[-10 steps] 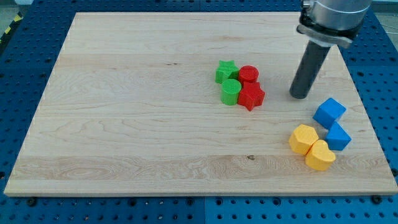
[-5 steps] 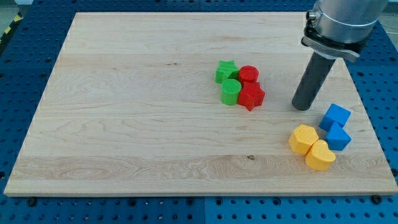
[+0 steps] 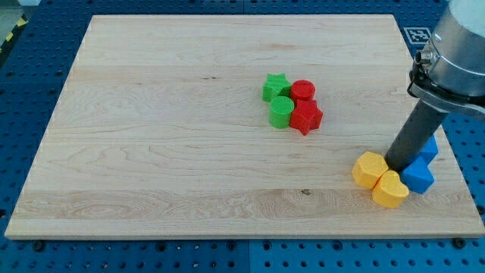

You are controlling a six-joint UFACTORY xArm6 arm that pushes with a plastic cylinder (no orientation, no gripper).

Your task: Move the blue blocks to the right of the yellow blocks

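Landmark: the yellow hexagonal block (image 3: 370,169), near the tabletop's (image 3: 167,152) lower right corner in the view.
Yellow heart-shaped block (image 3: 390,189): touching the landmark, just below and to its right.
My tip (image 3: 396,164): just right of the landmark, at its upper right edge, right above the heart-shaped block.
Blue block, lower (image 3: 417,176): just right of my tip, so right of the landmark, beside the heart-shaped block; triangular.
Blue block, upper (image 3: 431,147): right of and above the landmark, mostly hidden behind the rod; shape unclear.
Pincer: the arm carries none; only a dark rod, holding nothing.
Green star (image 3: 276,86), green cylinder (image 3: 281,111), red cylinder (image 3: 303,91), red star (image 3: 306,117): a tight cluster well apart from the landmark, up and to its left.
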